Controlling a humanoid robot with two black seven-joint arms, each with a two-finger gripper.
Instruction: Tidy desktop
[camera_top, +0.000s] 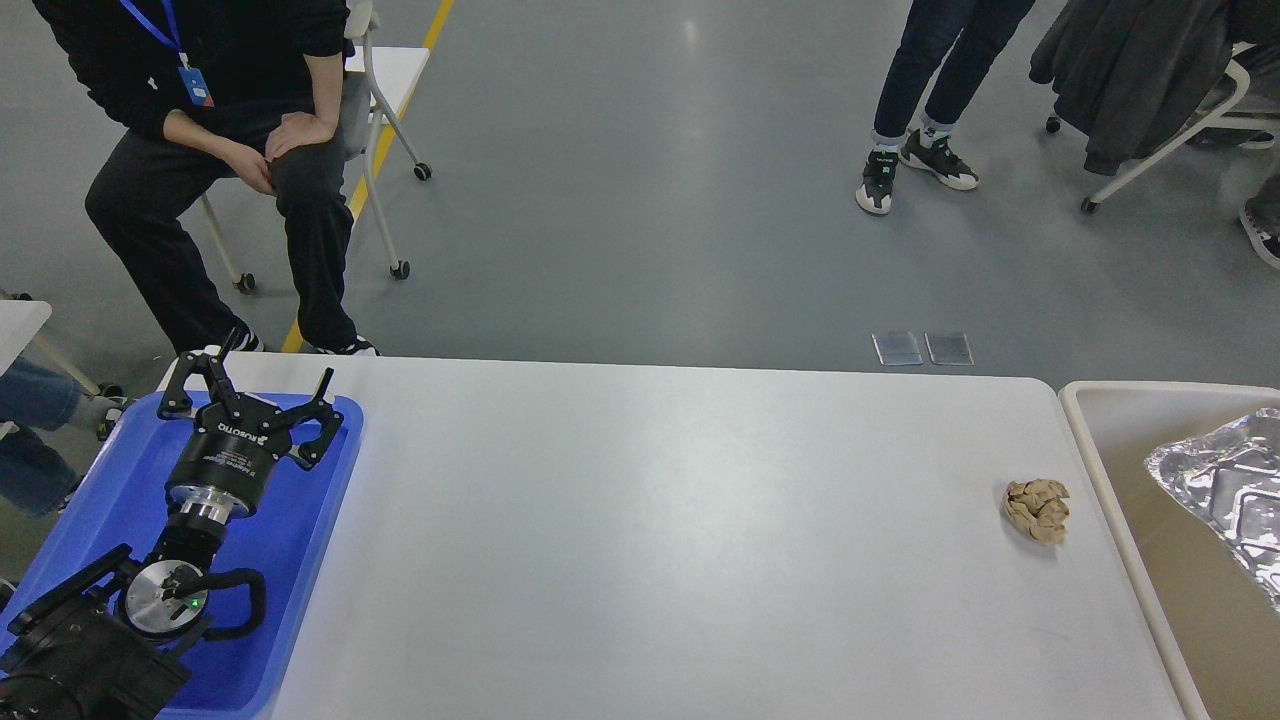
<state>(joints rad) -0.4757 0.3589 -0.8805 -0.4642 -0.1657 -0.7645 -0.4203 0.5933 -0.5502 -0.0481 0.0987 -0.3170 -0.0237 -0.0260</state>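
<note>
The white desktop (640, 540) fills the lower middle of the head view. A crumpled brown paper ball (1036, 509) lies on it near its right edge. My left gripper (262, 383) is open and empty, held over the far end of a blue tray (300, 560) at the desktop's left edge. A crinkled silver foil piece (1225, 492) shows over the beige bin (1100, 470) at the right. My right gripper is out of view.
A seated person in black (220, 120) is behind the desktop's far left corner. Another person's legs (925, 90) and a chair with a dark coat (1130, 70) stand on the grey floor beyond. Another white table's corner (20, 325) is at far left.
</note>
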